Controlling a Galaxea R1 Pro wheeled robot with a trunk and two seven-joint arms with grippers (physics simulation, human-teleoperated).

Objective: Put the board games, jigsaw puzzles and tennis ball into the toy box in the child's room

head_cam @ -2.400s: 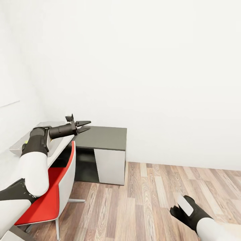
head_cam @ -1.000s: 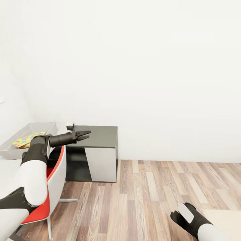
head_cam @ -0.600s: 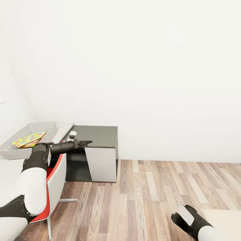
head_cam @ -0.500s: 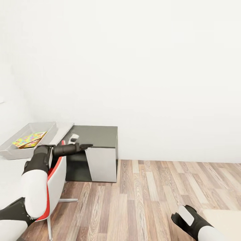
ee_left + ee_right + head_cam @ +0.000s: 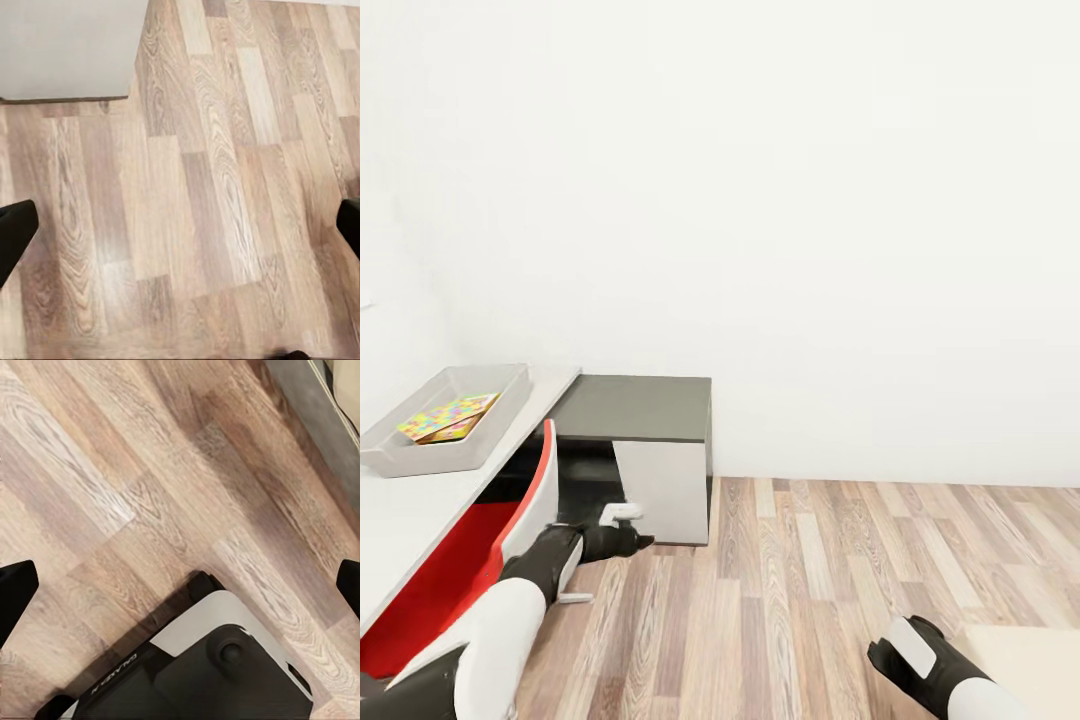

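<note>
On the long grey-white bench [image 5: 420, 510] at the left of the head view sits the toy box [image 5: 420, 455], a shallow grey tray, with two multicoloured jigsaw puzzles [image 5: 448, 417] lying overlapped inside it. The bench joins a lower dark grey side unit [image 5: 645, 408] with a pale front panel. A red-and-white chair [image 5: 510, 515] is tucked against the bench edge. The left gripper [image 5: 632, 541] hangs low over the wooden floor [image 5: 810, 590], just in front of the side unit; in the left wrist view its fingers [image 5: 15, 236] are spread wide apart with nothing between them. The right gripper [image 5: 905, 645] is low near the floor at the right, and the right wrist view shows its fingers [image 5: 16, 585] spread wide and empty above the robot's base [image 5: 202, 675].
</note>
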